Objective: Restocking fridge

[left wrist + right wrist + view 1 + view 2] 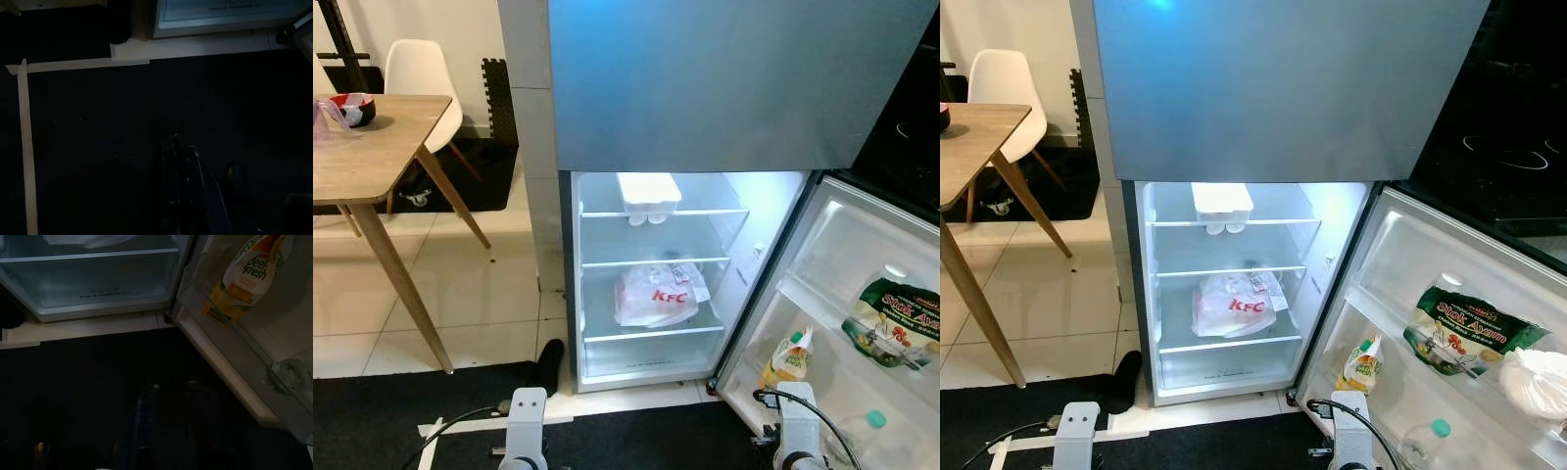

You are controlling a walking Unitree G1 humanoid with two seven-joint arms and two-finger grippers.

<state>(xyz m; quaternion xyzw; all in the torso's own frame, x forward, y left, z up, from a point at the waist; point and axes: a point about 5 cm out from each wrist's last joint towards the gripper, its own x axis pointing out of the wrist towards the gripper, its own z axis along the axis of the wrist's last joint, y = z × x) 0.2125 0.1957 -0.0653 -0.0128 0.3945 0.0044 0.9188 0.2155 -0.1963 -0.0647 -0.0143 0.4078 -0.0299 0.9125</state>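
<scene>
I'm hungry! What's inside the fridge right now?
In the fridge: a white KFC bag on a lower shelf and a white tray up top. What the bag holds is hidden.

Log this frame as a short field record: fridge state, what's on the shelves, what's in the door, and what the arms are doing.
fridge door: lower door open, swung to the robot's right
top shelf: white tray
lowest shelf: KFC bag
bottom drawer: nothing visible inside
door upper rack: green Stok Ayam packet, white bag
door lower rack: juice carton, bottle with teal cap
left gripper: low over the dark mat, empty
right gripper: low near the door's foot, empty
side: wooden table, white chair
</scene>
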